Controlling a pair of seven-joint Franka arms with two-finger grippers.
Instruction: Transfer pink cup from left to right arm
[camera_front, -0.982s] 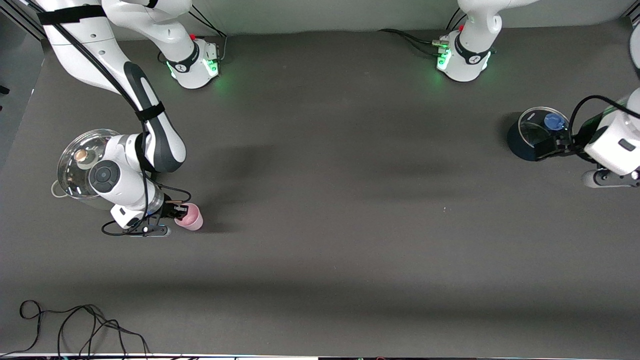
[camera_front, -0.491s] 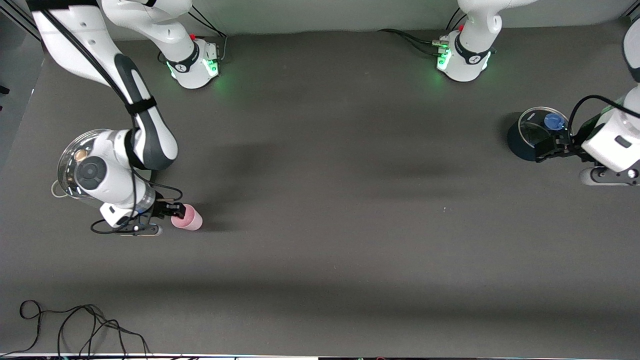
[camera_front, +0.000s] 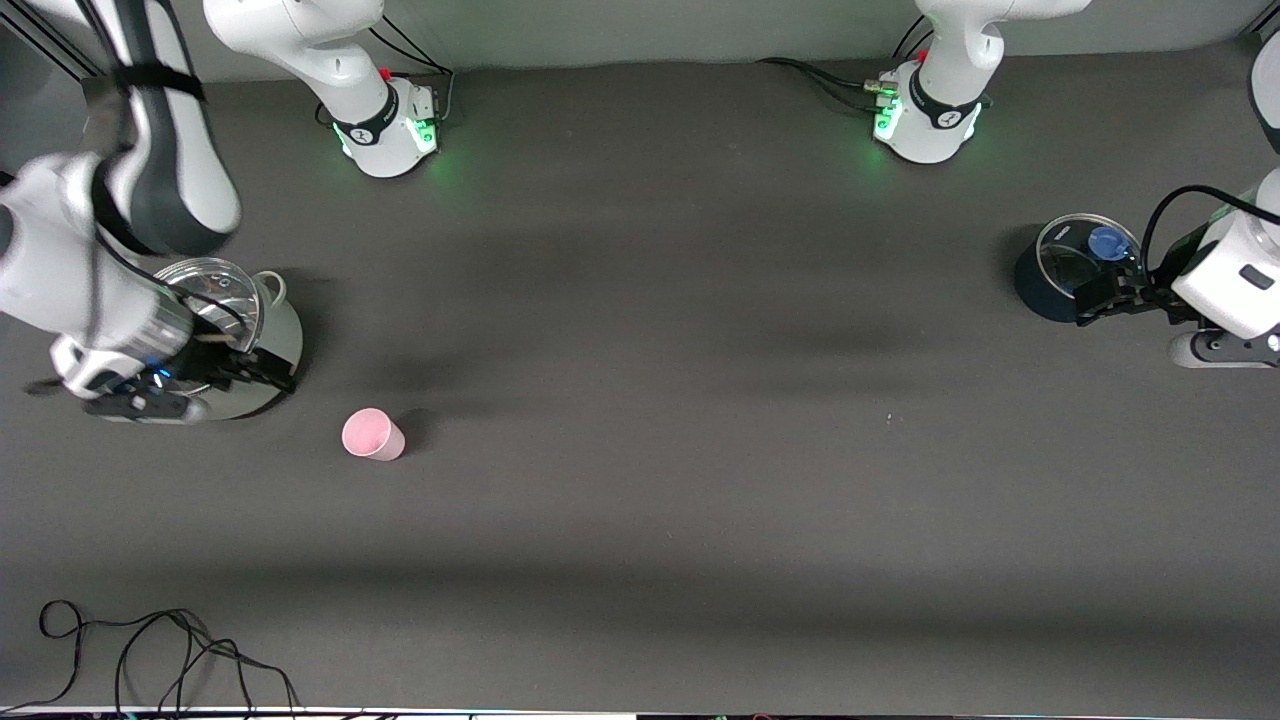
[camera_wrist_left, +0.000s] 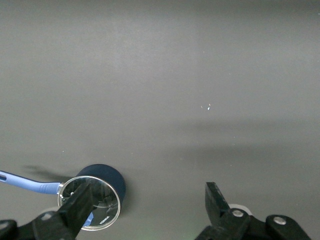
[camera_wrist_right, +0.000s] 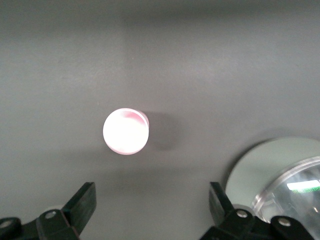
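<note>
Cup (camera_front: 373, 435) was sitting upright on the table (camera_front: 640, 480), open end up, toward the right arm's end and roughly midway between the edge with the robot bases and the edge nearest the front camera. Nothing was touching it. The right gripper (camera_front: 262, 372) was up in the air over the edge of the pale pot (camera_front: 262, 335), which stood farther from the front camera than the cup and closer to that end of the table, glass lid (camera_front: 215, 300) on it. Its fingers were spread wide with nothing between them; in the right wrist view you could see both fingers (camera_wrist_right: 82, 202) apart, with the cup (camera_wrist_right: 125, 131) down below on the bare table and the pot (camera_wrist_right: 272, 172) off to one side. Way over at the left arm's end, the left gripper (camera_front: 1095, 300) hung just beside a dark pot (camera_front: 1045, 285) with a glass lid (camera_front: 1075, 255) and a blue knob (camera_front: 1108, 241), and that arm was just waiting there. Its claw was wide too, holding nothing; the left wrist view showed both fingers (camera_wrist_left: 216, 200) splayed, with the dark pot (camera_wrist_left: 102, 180) underneath and a blue handle (camera_wrist_left: 30, 184) sticking out of it. A tangle of black cable (camera_front: 150, 650) lay near the front-camera edge at the right arm's corner.
</note>
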